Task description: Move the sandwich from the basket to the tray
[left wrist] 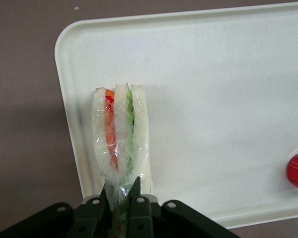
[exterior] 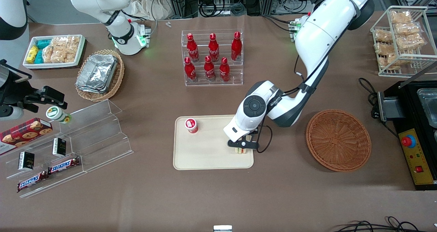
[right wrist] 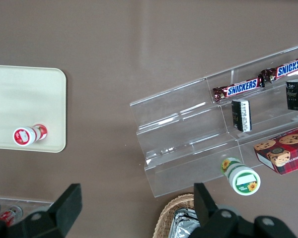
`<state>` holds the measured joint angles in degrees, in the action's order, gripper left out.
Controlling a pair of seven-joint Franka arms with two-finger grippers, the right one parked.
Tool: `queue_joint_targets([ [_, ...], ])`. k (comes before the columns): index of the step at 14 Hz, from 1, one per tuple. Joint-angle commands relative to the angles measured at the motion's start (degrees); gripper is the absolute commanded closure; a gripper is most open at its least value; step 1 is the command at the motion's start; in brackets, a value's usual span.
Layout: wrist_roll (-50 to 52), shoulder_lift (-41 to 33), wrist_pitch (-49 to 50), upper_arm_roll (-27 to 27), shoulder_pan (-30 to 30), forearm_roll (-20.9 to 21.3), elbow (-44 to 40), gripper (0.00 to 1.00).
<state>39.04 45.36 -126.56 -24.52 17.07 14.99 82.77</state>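
The sandwich is a wrapped wedge with pale bread and red, white and green layers. My left gripper is shut on the wrap at its narrow end. It holds the sandwich edge-up over the cream tray, near the tray corner toward the working arm's end. I cannot tell whether the sandwich touches the tray. In the front view the gripper covers most of the sandwich, above the tray. The round reddish-brown basket lies empty beside the tray, toward the working arm's end.
A small red-and-white capped pot stands on the tray toward the parked arm's end. A clear rack of red bottles stands farther from the front camera. A stepped clear shelf with snacks and an oval basket of foil containers lie toward the parked arm's end.
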Motion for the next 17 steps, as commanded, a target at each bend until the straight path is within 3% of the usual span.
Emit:
queue_joint_targets([
  [1,4.46,0.61,-0.09,0.26,1.13,1.53,-1.74,0.01],
  [4,6.04,-1.23,2.44,0.26,0.43,1.18,-1.83,0.00],
  [7,3.77,-7.72,16.03,-0.44,-2.46,-0.14,-2.44,0.00],
  [11,-12.11,-20.72,32.83,-0.88,-10.19,-9.27,-2.53,0.00],
  [17,-27.17,-33.48,42.80,-0.27,-21.00,-6.39,-2.53,0.00],
])
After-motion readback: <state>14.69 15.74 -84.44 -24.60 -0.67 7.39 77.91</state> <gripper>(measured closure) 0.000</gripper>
